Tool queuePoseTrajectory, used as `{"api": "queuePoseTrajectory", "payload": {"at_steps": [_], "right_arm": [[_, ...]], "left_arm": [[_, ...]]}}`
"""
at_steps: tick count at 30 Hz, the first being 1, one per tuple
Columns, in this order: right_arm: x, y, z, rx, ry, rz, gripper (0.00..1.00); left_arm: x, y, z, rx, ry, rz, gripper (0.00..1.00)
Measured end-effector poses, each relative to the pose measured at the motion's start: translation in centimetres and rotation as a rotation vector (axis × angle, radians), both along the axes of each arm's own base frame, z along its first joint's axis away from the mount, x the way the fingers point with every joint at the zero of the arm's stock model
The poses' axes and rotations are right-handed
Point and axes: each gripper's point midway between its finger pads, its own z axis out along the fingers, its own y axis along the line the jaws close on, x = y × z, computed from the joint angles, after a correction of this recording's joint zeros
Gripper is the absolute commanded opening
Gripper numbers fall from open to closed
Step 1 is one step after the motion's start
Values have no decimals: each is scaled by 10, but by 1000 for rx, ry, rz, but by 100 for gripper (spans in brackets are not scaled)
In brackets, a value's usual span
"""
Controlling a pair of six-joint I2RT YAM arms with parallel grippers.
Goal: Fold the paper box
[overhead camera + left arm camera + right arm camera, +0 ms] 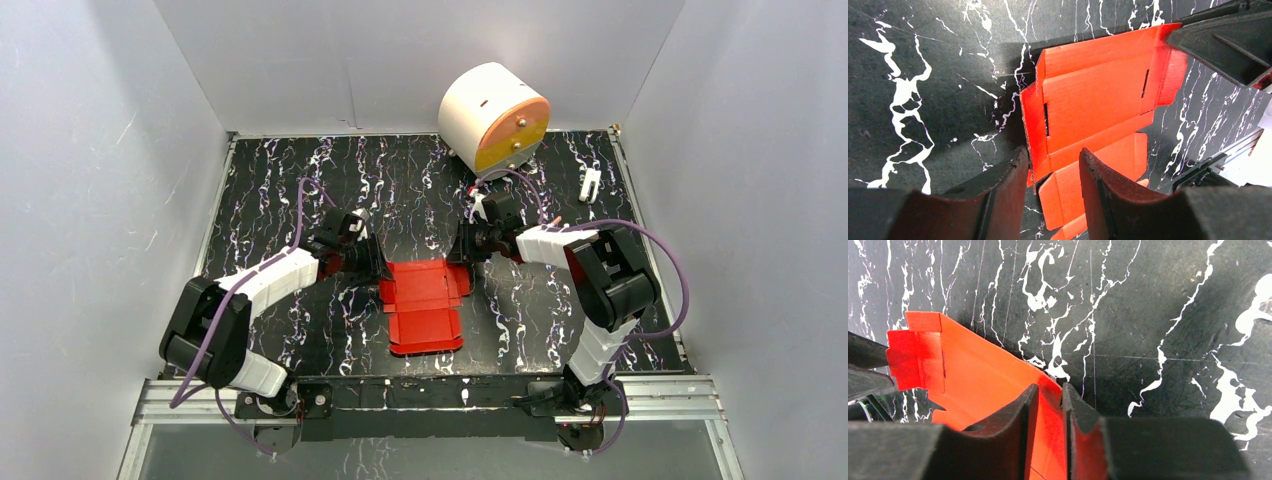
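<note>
The paper box (pixel 425 300) is a bright red creased sheet lying flat mid-table with its flaps spread. My left gripper (pixel 378 270) is at the sheet's left edge and my right gripper (pixel 463 252) at its right edge. In the left wrist view the left side flap of the box (pixel 1093 95) stands up between the jaws of the left gripper (pixel 1054 152). It leans on the left finger, with a wide gap to the other. In the right wrist view the right gripper (pixel 1049 387) straddles the raised right flap of the box (pixel 978 380) with a narrow gap.
A large white-and-orange drum (pixel 493 118) lies at the back right against the wall. A small white piece (pixel 590 183) sits near the back right corner. White walls close in the black marbled table (pixel 280 200) on three sides.
</note>
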Motion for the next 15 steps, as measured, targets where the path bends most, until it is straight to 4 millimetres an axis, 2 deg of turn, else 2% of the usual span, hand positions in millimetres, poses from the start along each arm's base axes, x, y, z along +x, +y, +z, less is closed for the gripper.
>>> {"api": "queuePoseTrajectory", "payload": {"at_steps": [4,9,15], "right_arm": [[0,-2,0,-30,11,-2,18],[2,0,5,-104,4,0,15],[13,15,15,-239,-47,15,15]], "left_arm": [[-1,-2,-2,-14,10,1,38],[-2,-6,-2,-36,13,-2,39],[-3,-7,-2,-48,21,-2,40]]}}
